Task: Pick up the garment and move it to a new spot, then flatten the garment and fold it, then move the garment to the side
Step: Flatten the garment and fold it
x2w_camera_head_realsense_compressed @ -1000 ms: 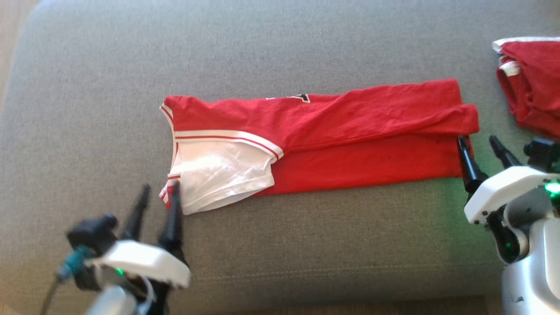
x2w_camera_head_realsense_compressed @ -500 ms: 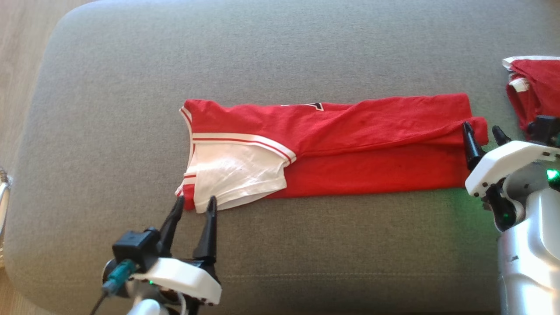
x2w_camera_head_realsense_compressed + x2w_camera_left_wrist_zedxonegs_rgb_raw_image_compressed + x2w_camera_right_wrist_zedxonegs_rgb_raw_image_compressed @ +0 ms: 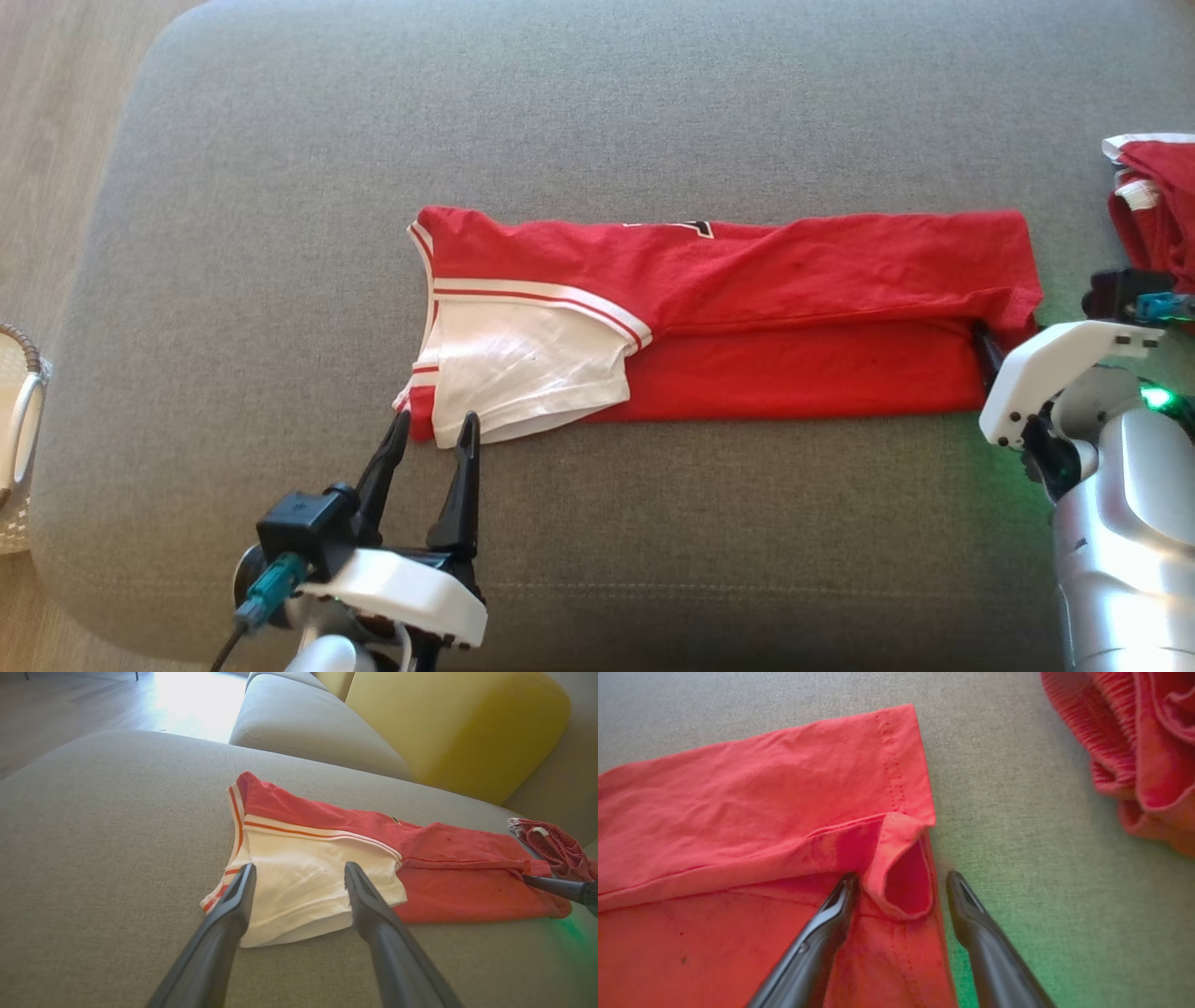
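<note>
Left end effector point(image 3: 436, 418) crept up to the garment point(image 3: 794, 280) sleeve point(image 3: 523, 369), fingers spread; right end effector point(image 3: 902, 877) also spread, straddling the hem point(image 3: 906, 891).

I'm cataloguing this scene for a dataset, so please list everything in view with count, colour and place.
T-shirt: one, red with white sleeve, folded lengthwise mid-seat
second garment: one, red, crumpled at the seat's right edge
sofa seat: one, grey, under both garments
cushion: one, yellow, beyond the seat
basket: one, pale, beside the seat's left end
floor: one, wooden, left of the sofa
left gripper: one, dark fingers, open at the white sleeve
right gripper: one, dark fingers, open astride the hem corner
</note>
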Tool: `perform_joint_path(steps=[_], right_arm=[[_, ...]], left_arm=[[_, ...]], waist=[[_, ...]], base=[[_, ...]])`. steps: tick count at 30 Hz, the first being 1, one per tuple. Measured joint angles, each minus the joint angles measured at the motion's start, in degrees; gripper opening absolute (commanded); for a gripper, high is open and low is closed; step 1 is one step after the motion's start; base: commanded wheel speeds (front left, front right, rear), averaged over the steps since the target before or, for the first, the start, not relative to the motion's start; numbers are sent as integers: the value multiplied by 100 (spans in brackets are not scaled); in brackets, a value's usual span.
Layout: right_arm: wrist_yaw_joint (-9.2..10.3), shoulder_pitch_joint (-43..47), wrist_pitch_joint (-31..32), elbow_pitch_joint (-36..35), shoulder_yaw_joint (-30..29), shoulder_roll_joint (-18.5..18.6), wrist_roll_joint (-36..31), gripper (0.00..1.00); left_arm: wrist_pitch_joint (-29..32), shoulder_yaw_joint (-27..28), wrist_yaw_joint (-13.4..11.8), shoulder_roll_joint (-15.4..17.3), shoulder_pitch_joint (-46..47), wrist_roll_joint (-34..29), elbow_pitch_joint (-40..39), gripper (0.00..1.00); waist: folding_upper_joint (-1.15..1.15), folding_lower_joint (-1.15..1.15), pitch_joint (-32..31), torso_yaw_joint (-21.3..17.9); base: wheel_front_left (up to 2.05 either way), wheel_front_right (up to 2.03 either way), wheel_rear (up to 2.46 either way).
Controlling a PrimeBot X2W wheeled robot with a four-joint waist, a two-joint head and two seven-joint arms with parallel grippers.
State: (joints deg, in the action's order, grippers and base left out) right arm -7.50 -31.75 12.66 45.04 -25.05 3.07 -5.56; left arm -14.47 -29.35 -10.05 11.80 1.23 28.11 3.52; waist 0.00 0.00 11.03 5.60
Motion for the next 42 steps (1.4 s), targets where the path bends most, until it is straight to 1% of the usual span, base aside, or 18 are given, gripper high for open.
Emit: perform_joint_path(steps=[2,3,7,11,16,22,26,32,36,37,42], right_arm=[[0,-44,9,79,26,9,0,12],[0,-57,14,109,46,10,0,0],[-2,-60,-73,156,15,-13,-2,0],[-2,-54,-261,93,-160,-42,-182,0],[-2,-60,-303,-225,-293,-35,-389,0],[-1,-66,-164,-706,-166,76,-405,0],[-1,-67,7,-1085,333,71,-92,0],[-1,-40,417,-1771,1430,57,722,0],[-1,70,676,-2225,2205,53,1425,0],[-1,152,775,-2366,2505,49,1704,0],[-1,255,811,-2405,3025,52,2189,0]], left_arm=[[0,46,27,-23,-5,-37,23,100],[0,51,55,-41,-7,-49,31,100],[0,86,104,-111,-8,-91,49,100],[0,205,157,-130,-64,-178,57,100],[0,247,205,-163,-211,-182,142,100],[0,271,290,-205,-247,-229,183,100],[0,277,353,-216,-338,-231,226,100],[0,249,403,-266,-365,-233,276,100],[0,248,409,-293,-365,-274,301,100],[0,240,455,-313,-365,-275,315,100],[0,207,461,-370,-365,-285,361,100]], waist=[[0,0,-8,-1],[0,0,-14,-2],[0,0,-35,-14],[0,0,-65,-48],[0,0,-175,-120],[0,0,-366,-177],[0,0,-467,-193],[0,0,-555,-71],[0,0,-571,106],[0,0,-575,217],[0,0,-603,560]], base=[[0,0,0],[0,0,0],[0,0,0],[0,0,0],[0,0,0],[0,0,0],[0,0,0],[0,0,0],[0,0,0],[0,0,0],[0,0,0]])
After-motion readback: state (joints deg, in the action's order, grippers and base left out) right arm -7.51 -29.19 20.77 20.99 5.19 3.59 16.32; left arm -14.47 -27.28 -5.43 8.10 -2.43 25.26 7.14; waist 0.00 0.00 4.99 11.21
